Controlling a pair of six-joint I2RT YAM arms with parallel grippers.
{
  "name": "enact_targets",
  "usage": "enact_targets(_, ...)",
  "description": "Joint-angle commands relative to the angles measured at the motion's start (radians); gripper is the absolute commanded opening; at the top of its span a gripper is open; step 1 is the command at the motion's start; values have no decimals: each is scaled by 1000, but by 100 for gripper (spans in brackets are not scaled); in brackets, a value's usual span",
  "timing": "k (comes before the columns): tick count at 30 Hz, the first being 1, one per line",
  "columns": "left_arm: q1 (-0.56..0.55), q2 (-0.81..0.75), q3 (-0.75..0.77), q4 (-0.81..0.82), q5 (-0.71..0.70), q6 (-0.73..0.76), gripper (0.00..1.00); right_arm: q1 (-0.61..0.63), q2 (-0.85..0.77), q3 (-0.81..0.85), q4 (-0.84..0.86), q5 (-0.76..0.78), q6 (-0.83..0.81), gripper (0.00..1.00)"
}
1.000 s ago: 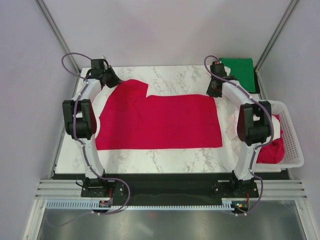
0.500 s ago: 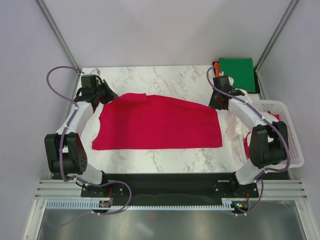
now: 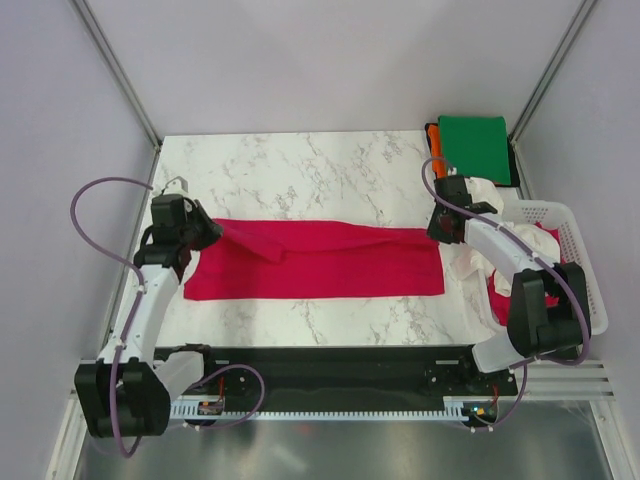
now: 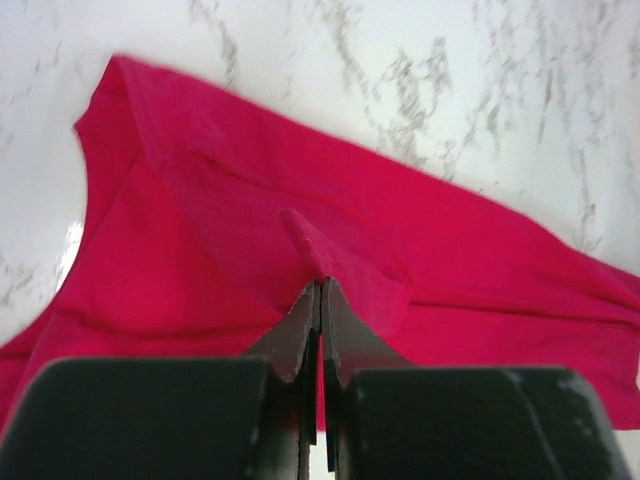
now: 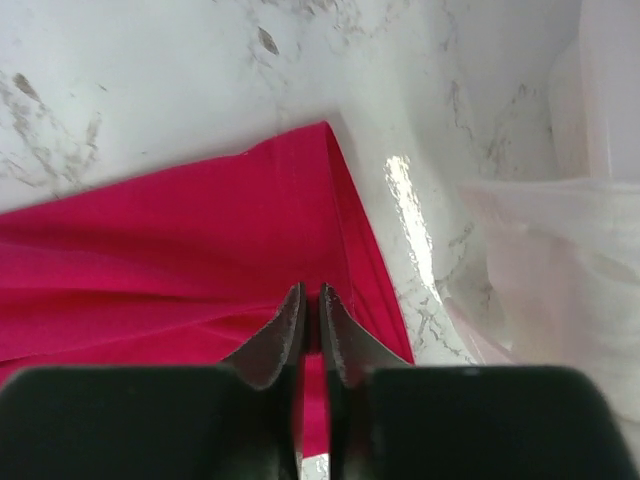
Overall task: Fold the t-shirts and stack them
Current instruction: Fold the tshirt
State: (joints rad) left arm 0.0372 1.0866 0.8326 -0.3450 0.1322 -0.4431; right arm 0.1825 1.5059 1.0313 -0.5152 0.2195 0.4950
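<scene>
A large crimson-red t-shirt [image 3: 320, 262] lies across the middle of the marble table, its far half folded toward the near edge. My left gripper [image 3: 212, 230] is shut on a pinch of its far left edge [image 4: 330, 255]. My right gripper [image 3: 436, 232] is shut on its far right edge [image 5: 300, 250]. A folded green t-shirt [image 3: 474, 136] lies on an orange one [image 3: 431, 131] at the far right corner. A white t-shirt [image 3: 470, 262] lies beside the red one on the right. Another crimson shirt [image 3: 547, 290] sits in the basket.
A white slotted plastic basket [image 3: 590, 290] stands at the right edge of the table. The white cloth shows at the right of the right wrist view [image 5: 560, 240]. Bare marble [image 3: 300, 170] lies beyond the red shirt.
Both grippers have pulled the red shirt's far edge toward the near side, folding the shirt into a narrower band. Both arms have swung nearer.
</scene>
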Motion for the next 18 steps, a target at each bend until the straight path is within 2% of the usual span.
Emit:
enact_targets(1,9,-91,-55,-115,-94,-51,6,-5,-41,-45,7,17,34,18)
enact_targets(2,16,-106,-75,-138,-107,-75,15,-6,-45,-50,6,18,39,36)
enact_targets(3,23,-125,-82,-158,-115,-101,21,-6,-47,-53,7,18,43,75)
enact_targets(5,50,-139,-93,-216,-128,-144,34,-6,-52,-48,3,30,50,90)
enact_targets(6,64,-143,-96,-233,-123,-155,43,-5,-53,-33,1,32,51,94)
enact_targets(8,96,-165,-96,-261,-129,-180,63,-3,-56,-2,-3,17,45,95)
enact_targets(9,104,-175,-98,-264,-129,-186,65,0,-56,10,-2,9,43,95)
enact_targets(11,109,-194,-98,-256,-128,-198,64,14,-47,42,18,-44,25,94)
enact_targets(15,98,-177,-133,-157,-29,-221,62,109,22,102,83,-184,-22,92)
enact_targets(18,44,-73,-144,-120,-34,-239,60,158,132,151,75,-210,-30,92)
